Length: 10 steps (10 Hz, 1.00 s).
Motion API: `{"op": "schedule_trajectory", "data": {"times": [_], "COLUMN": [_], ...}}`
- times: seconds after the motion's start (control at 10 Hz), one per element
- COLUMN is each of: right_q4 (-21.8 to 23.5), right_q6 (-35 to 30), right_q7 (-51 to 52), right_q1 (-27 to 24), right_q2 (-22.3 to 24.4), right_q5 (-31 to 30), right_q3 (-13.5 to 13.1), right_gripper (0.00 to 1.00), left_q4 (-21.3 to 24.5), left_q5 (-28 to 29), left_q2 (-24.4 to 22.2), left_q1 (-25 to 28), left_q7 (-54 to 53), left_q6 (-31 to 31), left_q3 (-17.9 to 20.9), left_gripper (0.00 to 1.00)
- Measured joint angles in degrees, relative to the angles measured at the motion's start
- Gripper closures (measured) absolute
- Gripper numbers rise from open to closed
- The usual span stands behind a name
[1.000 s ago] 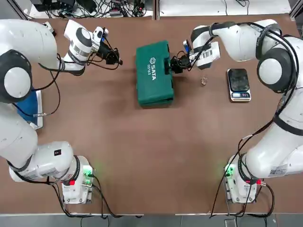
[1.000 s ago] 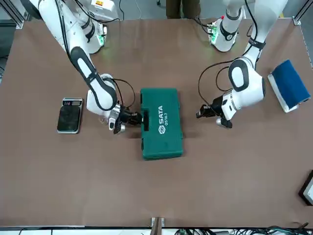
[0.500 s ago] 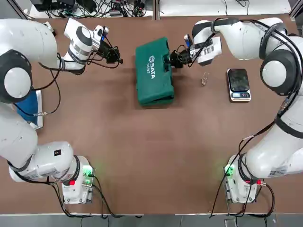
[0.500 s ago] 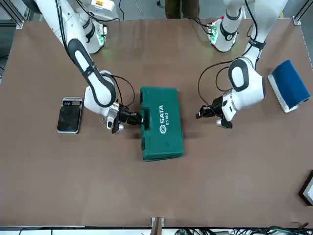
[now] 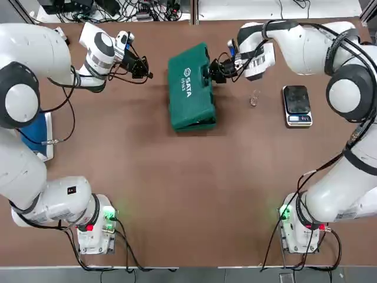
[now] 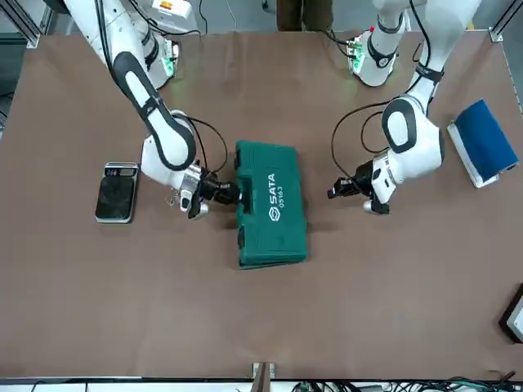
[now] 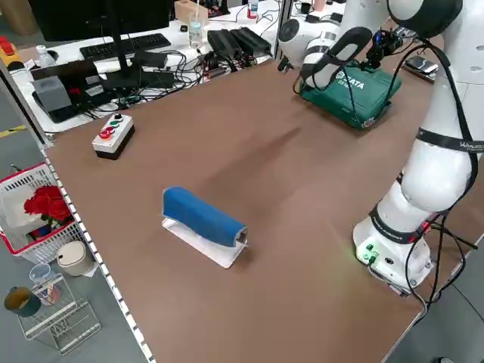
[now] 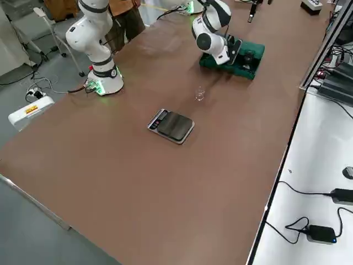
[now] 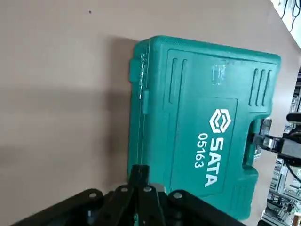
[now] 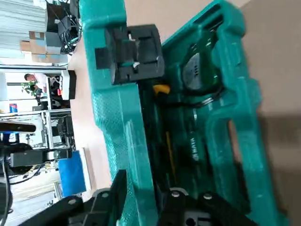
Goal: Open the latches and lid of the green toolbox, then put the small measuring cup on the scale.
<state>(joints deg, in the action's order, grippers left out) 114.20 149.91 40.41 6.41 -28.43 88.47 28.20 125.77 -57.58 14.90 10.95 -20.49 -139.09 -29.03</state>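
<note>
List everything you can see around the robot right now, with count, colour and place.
SATA plastic toolbox: one, green, centre of the far half, lid slightly raised
hand tools with a yellow part: several, mostly dark, inside the toolbox
rectangular digital scale: one, black and silver, right of the toolbox
tiny cup: one, clear, between toolbox and scale
folded cloth-like item: one, blue on white, table's left part
button box: one, grey-white, far left corner
left gripper: one, black, left of the toolbox, shut
right gripper: one, black, at the toolbox's right edge
</note>
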Motion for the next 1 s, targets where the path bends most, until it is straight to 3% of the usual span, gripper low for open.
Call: {"op": "schedule_trajectory", "data": {"times": [0.2,0.5,1.0], "right_q4": [0.0,-1.0,-2.7], "right_q6": [0.0,-0.2,-0.1], "right_q7": [-0.9,-13.1,-19.9], "right_q1": [0.2,0.2,0.2], "right_q2": [0.7,1.2,2.0], "right_q5": [-2.0,-14.5,-15.6], "right_q3": [0.3,0.6,3.0], "right_gripper": [0.69,0.68,0.66], "left_q4": [-0.2,-0.5,-0.6], "left_q5": [0.0,0.0,0.0], "left_q2": [0.0,0.0,0.0], "left_q1": [0.0,0.0,0.0], "left_q7": [0.3,0.4,0.4], "left_q6": [0.0,0.0,0.0], "left_q3": [0.0,0.0,0.0], "left_gripper": [0.99,0.99,0.99]}}
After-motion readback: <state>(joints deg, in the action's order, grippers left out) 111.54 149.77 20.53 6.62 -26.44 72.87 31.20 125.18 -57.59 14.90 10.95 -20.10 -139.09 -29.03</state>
